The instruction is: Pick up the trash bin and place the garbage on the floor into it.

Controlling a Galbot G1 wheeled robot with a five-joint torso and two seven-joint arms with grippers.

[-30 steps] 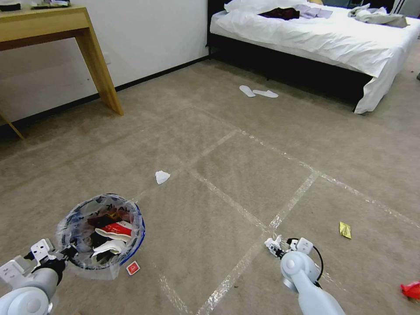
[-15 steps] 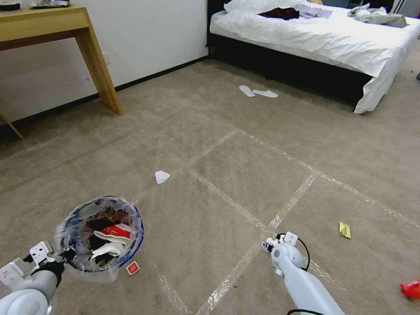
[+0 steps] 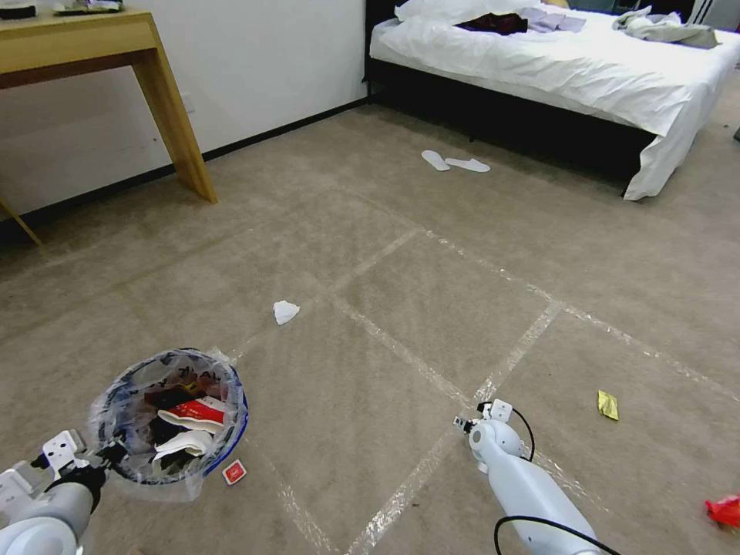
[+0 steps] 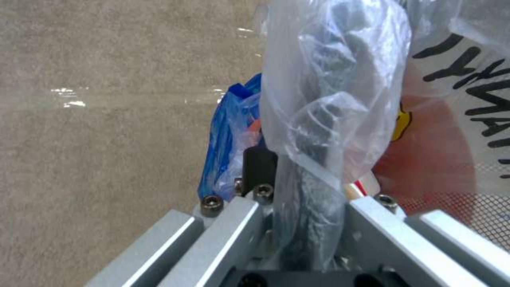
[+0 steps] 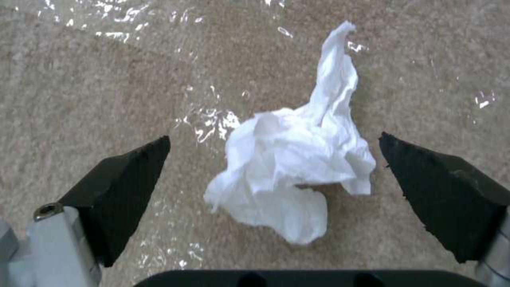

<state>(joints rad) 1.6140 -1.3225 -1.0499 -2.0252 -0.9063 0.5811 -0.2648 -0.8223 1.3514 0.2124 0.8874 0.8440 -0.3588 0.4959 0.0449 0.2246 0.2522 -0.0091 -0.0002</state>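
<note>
**Right gripper straddles tissue, left carries bin**

Right gripper (image 5: 273,175) spread wide over crumpled tissue (image 5: 297,167) on taped floor (image 5: 79,79); tissue's long axis, twisted tail, points away from the wrist. Left gripper (image 4: 297,207) clamped on trash bin (image 3: 166,416) rim, bin upright.

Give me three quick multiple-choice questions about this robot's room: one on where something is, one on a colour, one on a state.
1. Where does the crumpled tissue lie?
A. on the bed
B. between the right claw's fingers
C. in the bin

2. What colour is the small wrapper on the floor?
A. yellow-green
B. black
C. purple

3. How is the right claw?
A. shut
B. open
C. holding a slipper

Answers: 1 B, the fingers flank it on the carpet. 2 A, as the head view shows. 3 B, its tips stand wide apart. The left claw grips the trash bin.
</note>
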